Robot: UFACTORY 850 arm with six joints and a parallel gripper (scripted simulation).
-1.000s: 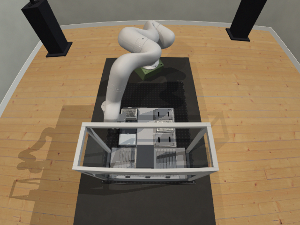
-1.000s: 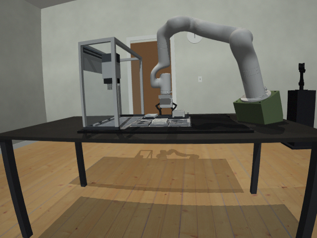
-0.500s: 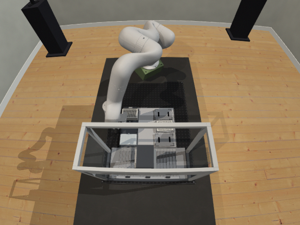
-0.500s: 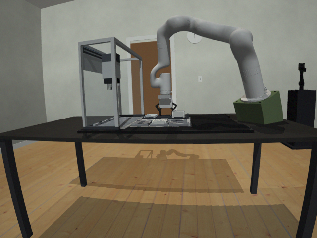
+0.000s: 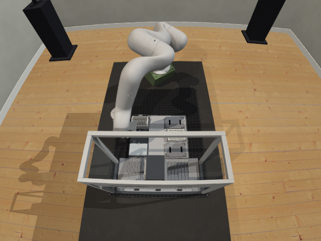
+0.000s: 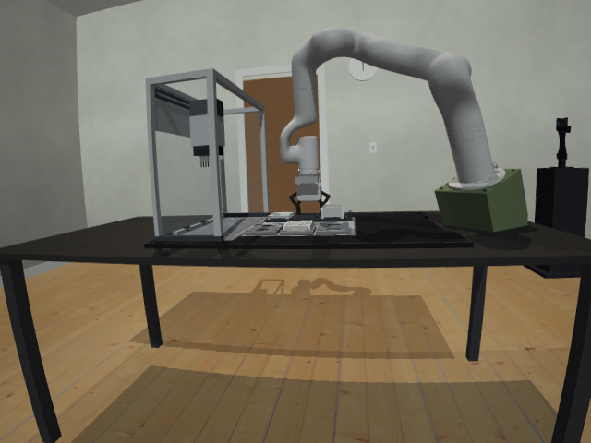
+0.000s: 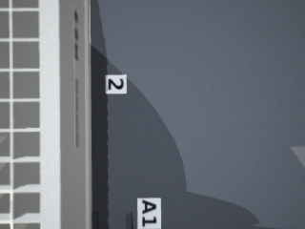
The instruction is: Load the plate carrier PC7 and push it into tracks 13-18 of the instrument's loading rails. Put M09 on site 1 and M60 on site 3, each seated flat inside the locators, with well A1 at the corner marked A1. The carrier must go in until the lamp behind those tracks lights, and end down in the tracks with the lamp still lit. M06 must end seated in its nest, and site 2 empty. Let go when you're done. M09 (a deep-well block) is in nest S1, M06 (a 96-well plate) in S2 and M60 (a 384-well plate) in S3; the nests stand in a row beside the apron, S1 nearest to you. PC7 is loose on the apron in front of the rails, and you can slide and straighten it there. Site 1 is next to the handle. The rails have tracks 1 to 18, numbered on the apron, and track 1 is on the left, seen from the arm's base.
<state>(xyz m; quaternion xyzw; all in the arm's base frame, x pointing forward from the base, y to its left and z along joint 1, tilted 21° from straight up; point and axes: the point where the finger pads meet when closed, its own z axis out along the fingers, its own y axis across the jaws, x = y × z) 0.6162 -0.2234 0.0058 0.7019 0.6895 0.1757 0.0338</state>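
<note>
Fingers spread wide, the gripper (image 6: 310,200) hangs over open carrier floor — deep-well block (image 7: 29,114) close alongside, instrument frame (image 5: 155,134) crossbar just ahead.

Arm (image 6: 458,109) rises from base, leans forward, bends at shoulder joint, then upper link runs approx. horizontal to elbow (image 6: 315,42). Forearm (image 6: 305,100) drops straight down, kinks into wrist (image 6: 307,154), vertical, pointing down. Gripper (image 6: 311,200) hangs low, fingers (image 6: 295,202) spread fully apart, nothing btwn them. In top view arm (image 5: 129,85) curves in an S, wrist end (image 5: 121,120) low-left of base.
</note>
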